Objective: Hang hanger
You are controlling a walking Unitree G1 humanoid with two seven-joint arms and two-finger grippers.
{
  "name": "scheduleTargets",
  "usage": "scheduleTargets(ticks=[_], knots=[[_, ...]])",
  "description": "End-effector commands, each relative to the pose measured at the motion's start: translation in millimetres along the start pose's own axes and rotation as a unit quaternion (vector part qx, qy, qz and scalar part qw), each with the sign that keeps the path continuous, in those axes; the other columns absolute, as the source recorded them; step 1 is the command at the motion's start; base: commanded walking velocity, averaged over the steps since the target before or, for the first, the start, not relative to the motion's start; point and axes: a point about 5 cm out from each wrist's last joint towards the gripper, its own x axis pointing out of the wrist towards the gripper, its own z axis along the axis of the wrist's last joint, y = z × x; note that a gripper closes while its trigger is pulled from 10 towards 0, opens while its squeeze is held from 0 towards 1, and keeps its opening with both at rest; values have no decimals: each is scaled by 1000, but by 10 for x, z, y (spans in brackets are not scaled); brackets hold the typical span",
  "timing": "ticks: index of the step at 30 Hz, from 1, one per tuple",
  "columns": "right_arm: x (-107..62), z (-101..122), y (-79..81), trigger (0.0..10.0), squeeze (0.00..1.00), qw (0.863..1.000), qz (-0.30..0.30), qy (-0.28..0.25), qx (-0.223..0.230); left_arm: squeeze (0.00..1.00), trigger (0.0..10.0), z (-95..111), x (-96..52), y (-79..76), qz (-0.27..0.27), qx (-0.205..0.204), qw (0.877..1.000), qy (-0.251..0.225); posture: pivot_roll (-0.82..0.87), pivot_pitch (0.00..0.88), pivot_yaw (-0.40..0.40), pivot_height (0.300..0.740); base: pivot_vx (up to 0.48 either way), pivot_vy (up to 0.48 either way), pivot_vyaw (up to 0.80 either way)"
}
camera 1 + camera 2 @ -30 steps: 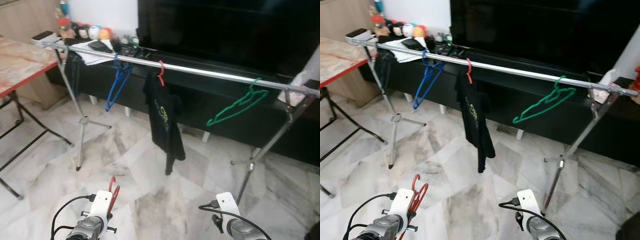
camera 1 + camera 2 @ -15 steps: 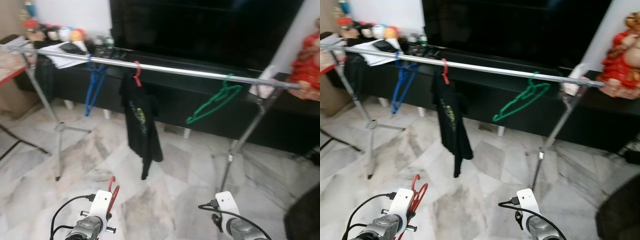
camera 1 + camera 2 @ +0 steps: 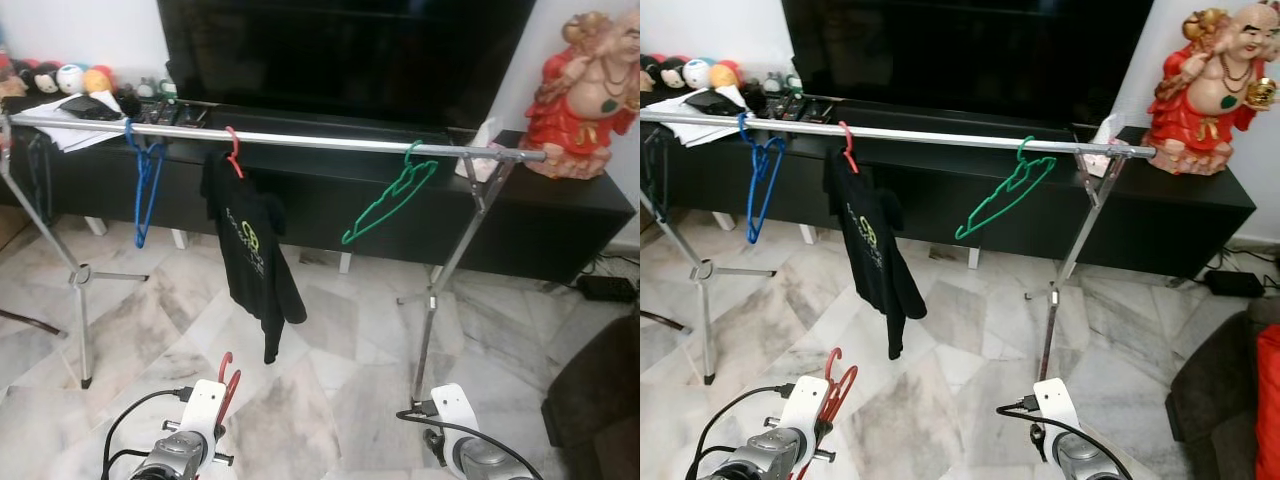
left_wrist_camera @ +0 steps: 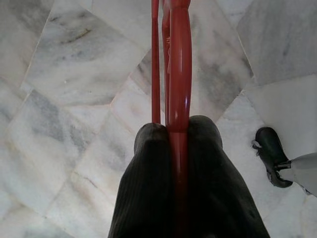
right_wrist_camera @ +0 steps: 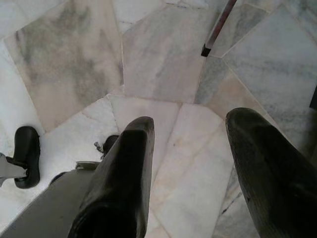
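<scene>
L gripper [image 4: 179, 144] pinching red hanger [image 4: 178, 64], well above floor.
Rail [image 3: 300, 140] well ahead and above it; R gripper [image 5: 190, 148] fingers spread, holding nothing.

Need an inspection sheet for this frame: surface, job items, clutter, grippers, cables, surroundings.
Surface: marble tile floor, nothing lying on it near the rack.
Job's things: red hanger clamped in the left gripper, held well above the floor. Garment rail carries a blue hanger, a black T-shirt on a red hook, and a green hanger hanging tilted.
Clutter: papers and small items on the TV cabinet behind the rail's left end.
Grippers: left shut on the hanger; right gripper open, holding nothing, pointed at the floor.
Cables: black leads at both wrists; plug on the floor at far right.
Surroundings: large TV, red figurine, toys at left.
</scene>
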Motion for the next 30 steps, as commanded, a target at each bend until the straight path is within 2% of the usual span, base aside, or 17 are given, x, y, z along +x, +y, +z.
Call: scheduleTargets(ticks=[1,11,30], knots=[[-5,-31,-29,10000,0,1000,-4,7,-4,0,10000,-18,1,-17,-2,5,1000,5,-53,0,-40,740,0,-255,-788],[-5,-29,-26,10000,0,1000,-4,4,0,0,10000,-17,1,-15,-1,4,1000,4,-53,0,-40,740,0,0,-786],[-6,-21,-25,10000,0,1000,0,-2,1,0,10000,-26,0,3,21,-4,1000,5,-53,0,-42,740,0,0,0]])
